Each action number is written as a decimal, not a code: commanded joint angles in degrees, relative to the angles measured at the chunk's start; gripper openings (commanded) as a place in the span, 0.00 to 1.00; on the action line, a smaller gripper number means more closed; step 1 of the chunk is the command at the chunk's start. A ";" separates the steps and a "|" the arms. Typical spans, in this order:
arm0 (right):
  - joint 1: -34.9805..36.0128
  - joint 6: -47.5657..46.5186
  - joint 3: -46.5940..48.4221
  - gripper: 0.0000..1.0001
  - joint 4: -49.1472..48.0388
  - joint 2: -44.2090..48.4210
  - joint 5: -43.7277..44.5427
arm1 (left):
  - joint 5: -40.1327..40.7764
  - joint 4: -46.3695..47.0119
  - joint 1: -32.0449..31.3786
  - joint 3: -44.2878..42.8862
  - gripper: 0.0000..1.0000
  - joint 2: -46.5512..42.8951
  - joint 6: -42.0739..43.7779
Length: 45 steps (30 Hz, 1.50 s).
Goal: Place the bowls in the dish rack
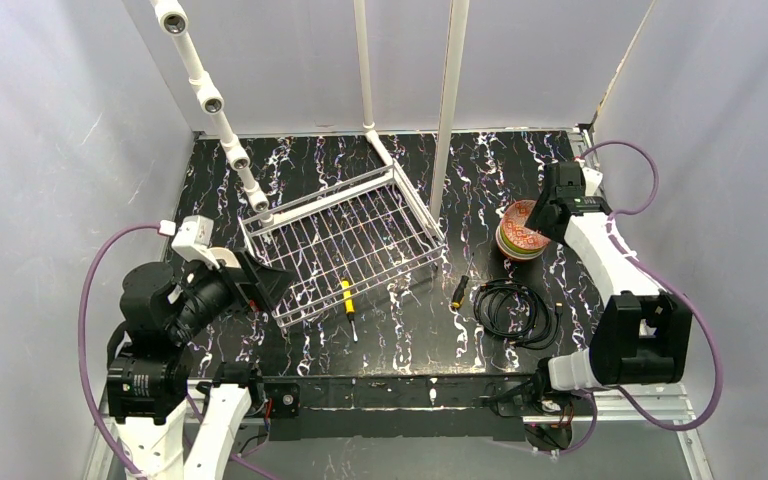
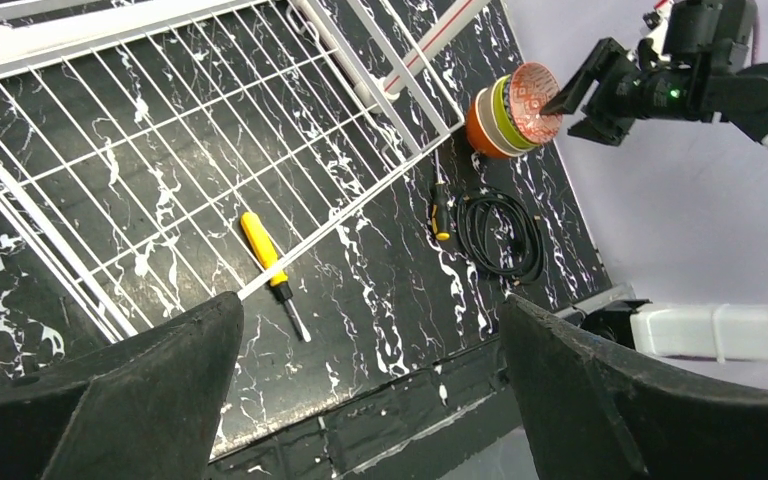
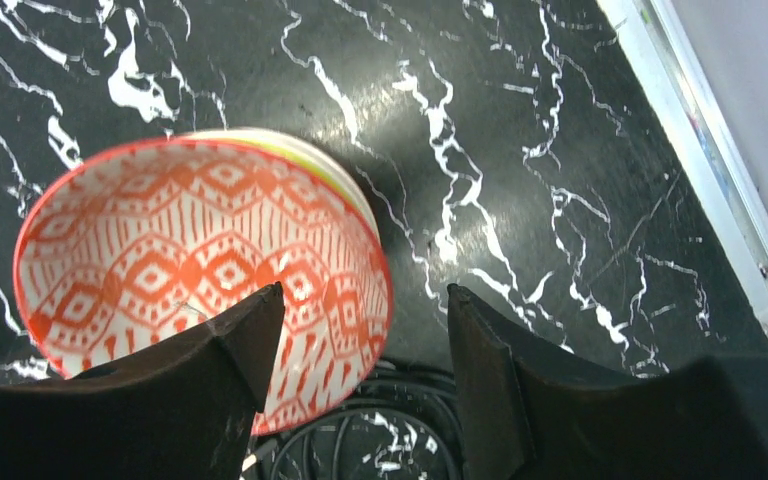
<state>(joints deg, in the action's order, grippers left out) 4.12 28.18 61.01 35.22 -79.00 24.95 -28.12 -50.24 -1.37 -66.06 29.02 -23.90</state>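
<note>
The right arm reaches forward, right gripper (image 3: 360,298) parted astride the rim of the red-patterned top bowl (image 3: 180,250) of the stacked bowls (image 1: 520,235), right of the dish rack (image 1: 317,196), while the folded left arm's left gripper (image 2: 370,305) gapes wide, holding nothing.

Screwdriver (image 1: 346,296) seemingly across dish rack's (image 1: 320,194) near rim

bowl stack (image 1: 516,238), red-patterned top, right of white dish rack (image 1: 340,240)
</note>
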 commanded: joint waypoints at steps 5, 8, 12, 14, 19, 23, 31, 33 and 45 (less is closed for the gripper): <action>-2.41 -4.21 0.06 0.57 -7.73 -5.01 0.59 | 0.29 -1.62 -0.39 2.15 0.98 -1.74 -2.33; -2.45 -4.23 -0.17 0.47 -8.14 -5.03 0.55 | 1.84 -2.96 -0.35 1.64 0.98 -0.81 -2.51; -2.49 -3.55 1.63 0.38 -5.10 -4.69 2.65 | 4.33 -1.87 -0.37 2.46 0.98 -1.12 -4.78; -2.46 -3.26 3.14 0.35 -2.85 -4.48 5.09 | 5.12 0.11 -0.39 3.29 0.98 -1.52 -6.42; -2.45 -2.76 5.58 0.19 -0.53 -5.39 7.35 | 6.89 1.84 -0.39 3.97 0.98 -2.17 -9.99; -2.45 -1.97 6.49 0.08 0.69 -6.12 6.37 | 7.89 1.90 -0.39 3.71 0.98 -2.26 -11.19; -2.45 -0.28 7.89 0.01 -0.18 -3.88 0.47 | 7.15 1.41 -0.38 2.17 0.98 0.25 -11.96; -2.46 0.24 8.38 0.01 -0.23 -3.11 -0.67 | 6.82 1.13 -0.39 2.04 0.98 0.74 -11.81; -2.45 1.64 10.66 0.01 0.18 1.15 -5.74 | 9.82 0.18 -0.39 1.84 0.98 3.51 -9.81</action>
<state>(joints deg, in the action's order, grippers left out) 1.89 28.38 68.29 36.51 -81.71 21.61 -20.23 -49.74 -1.54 -62.41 30.22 -35.33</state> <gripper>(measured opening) 0.111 0.978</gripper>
